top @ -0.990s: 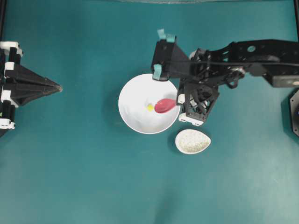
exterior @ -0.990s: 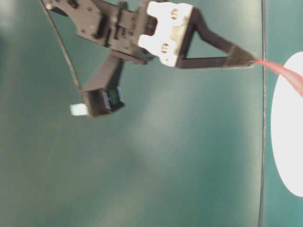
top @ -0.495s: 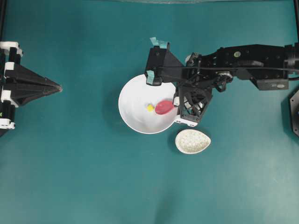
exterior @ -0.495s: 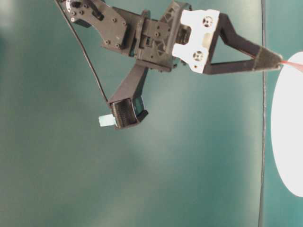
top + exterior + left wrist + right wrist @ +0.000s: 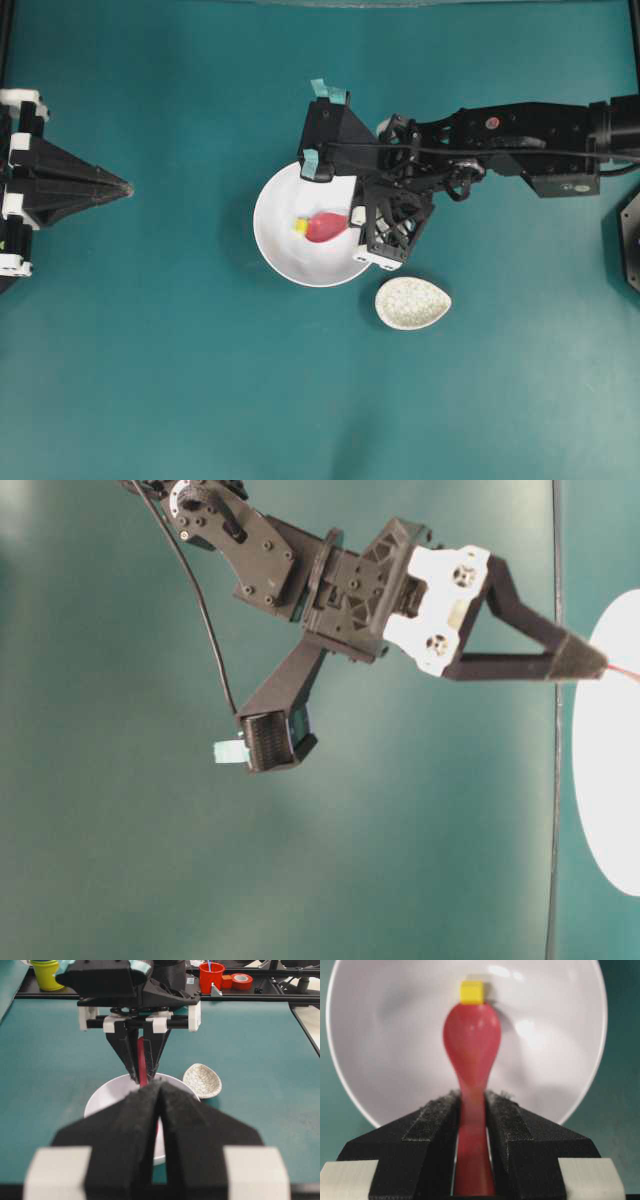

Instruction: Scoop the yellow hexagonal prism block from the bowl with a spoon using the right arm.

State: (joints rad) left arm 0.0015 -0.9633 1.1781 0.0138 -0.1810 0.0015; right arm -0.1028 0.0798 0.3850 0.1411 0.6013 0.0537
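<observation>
One yellow hexagonal prism block inside the white bowl, touching the pink-red spoon tip, right gripper clamped on the handle, left gripper pinched together (well apart), speckled spoon rest nearby.

- Even, bright light falls from above; the teal table shows no hard glare in the overhead view.
- The bowl carries soft white highlights near its far rim, and the spoon casts a faint grey shadow to its right.
- The table-level view is hazy, with a pale bloom at upper left.
- The left gripper is blurred in the near foreground.
- The spoon rest looks sharp from overhead.
</observation>
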